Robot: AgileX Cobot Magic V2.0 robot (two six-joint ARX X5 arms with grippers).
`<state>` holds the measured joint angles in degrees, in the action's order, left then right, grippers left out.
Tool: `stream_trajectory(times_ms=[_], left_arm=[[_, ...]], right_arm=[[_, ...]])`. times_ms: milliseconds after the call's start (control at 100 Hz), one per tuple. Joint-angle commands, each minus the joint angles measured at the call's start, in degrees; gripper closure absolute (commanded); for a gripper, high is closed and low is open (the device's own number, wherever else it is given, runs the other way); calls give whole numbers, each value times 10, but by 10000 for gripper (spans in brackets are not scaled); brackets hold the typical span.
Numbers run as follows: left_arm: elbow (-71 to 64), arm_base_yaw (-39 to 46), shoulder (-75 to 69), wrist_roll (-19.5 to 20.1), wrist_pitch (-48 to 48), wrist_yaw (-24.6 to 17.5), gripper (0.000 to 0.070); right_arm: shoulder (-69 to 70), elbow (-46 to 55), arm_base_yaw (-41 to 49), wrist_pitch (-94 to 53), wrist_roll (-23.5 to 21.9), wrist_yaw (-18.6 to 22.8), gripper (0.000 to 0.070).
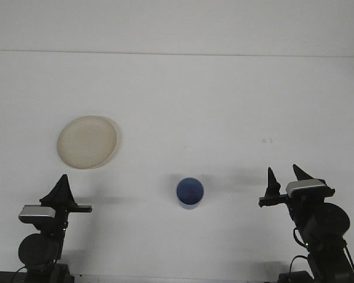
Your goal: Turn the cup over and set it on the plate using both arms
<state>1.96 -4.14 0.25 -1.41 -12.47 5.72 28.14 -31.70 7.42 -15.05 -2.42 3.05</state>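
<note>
A small blue cup [190, 193] stands upright on the white table, its opening facing up, near the front centre. A round cream plate [87, 141] lies flat to the left and farther back, with nothing on it. My left gripper [62, 180] sits low at the front left, below the plate, its fingers together in a single point and holding nothing. My right gripper [283, 175] is low at the front right, well to the right of the cup, open, with two fingertips apart and nothing between them.
The white table [224, 106] runs back to a pale wall. Two tiny dark specks [266, 140] mark the surface right of centre.
</note>
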Motion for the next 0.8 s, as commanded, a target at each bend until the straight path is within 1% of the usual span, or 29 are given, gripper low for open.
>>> stream_trajectory(times_ms=[0, 710, 790], left_arm=[[-12, 0, -1, 1, -7, -2, 689], [-12, 0, -1, 0, -7, -2, 689], [-10, 0, -1, -13, -7, -2, 689]], right_arm=[[-1, -4, 1, 10, -7, -3, 239], [-1, -4, 1, 13, -5, -3, 239], [-1, -4, 1, 13, -5, -3, 239]])
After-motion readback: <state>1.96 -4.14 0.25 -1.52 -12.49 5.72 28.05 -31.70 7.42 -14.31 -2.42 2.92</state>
